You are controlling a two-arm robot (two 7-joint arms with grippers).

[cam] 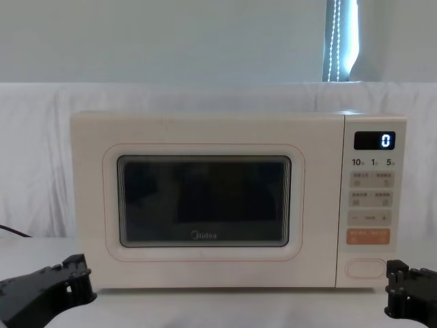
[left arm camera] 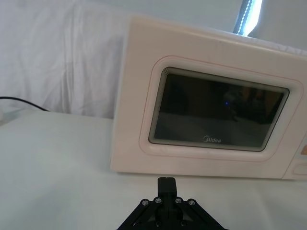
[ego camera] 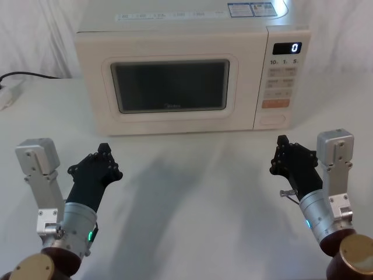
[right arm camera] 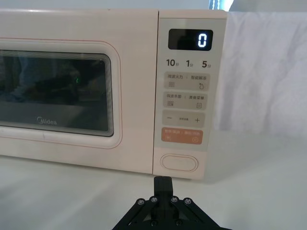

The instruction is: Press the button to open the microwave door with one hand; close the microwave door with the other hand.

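The cream microwave (ego camera: 186,35) stands at the back of the table, its display reading "0". The microwave door (ego camera: 169,87) (left arm camera: 216,110) (cam: 205,201) sits flush with the front, closed. The plain pill-shaped button (ego camera: 273,119) (right arm camera: 179,162) (cam: 365,268) is at the bottom of the control panel, below the orange key. My left gripper (ego camera: 104,150) (left arm camera: 166,181) hovers shut over the table, well short of the door's left part. My right gripper (ego camera: 282,143) (right arm camera: 162,179) is also shut, facing the panel a short way in front of the button and touching nothing.
A black cable (ego camera: 29,74) runs to a white plug strip (ego camera: 7,96) at the far left of the white table (ego camera: 192,192). White cloth hangs behind the microwave. Open tabletop lies between the grippers and the oven.
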